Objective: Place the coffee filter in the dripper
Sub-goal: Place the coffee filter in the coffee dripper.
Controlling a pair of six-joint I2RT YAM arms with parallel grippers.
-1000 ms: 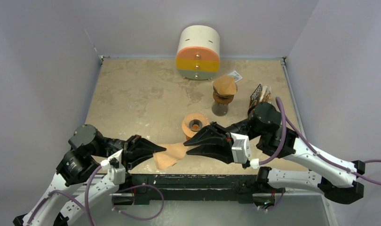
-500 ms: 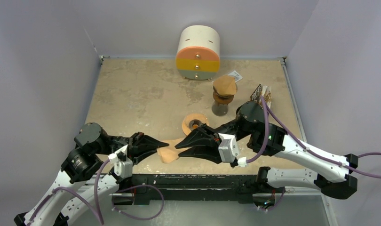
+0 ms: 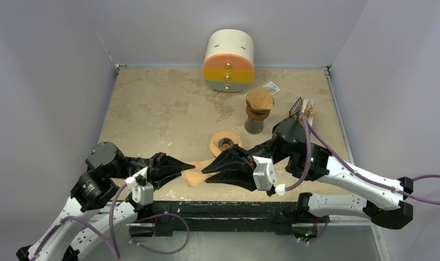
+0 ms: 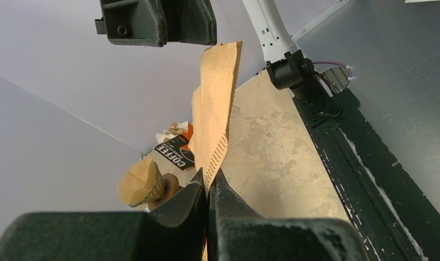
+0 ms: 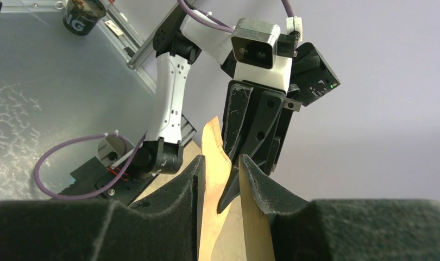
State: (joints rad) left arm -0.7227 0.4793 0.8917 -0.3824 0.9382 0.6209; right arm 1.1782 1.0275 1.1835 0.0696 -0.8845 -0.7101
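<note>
1. Two hands meet at the near edge of the beige mottled bench [image 3: 152, 109], a brown paper coffee filter [image 3: 195, 176] between them, near the orange round dripper [image 3: 225, 143].
2. The left hand [image 4: 208, 187] clamps the filter's crimped edge.
3. The right hand [image 5: 222, 161] stands parted astride the opposite edge.

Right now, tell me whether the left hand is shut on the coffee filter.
Yes, the left hand pinches the coffee filter's crimped edge between closed fingers.
</note>
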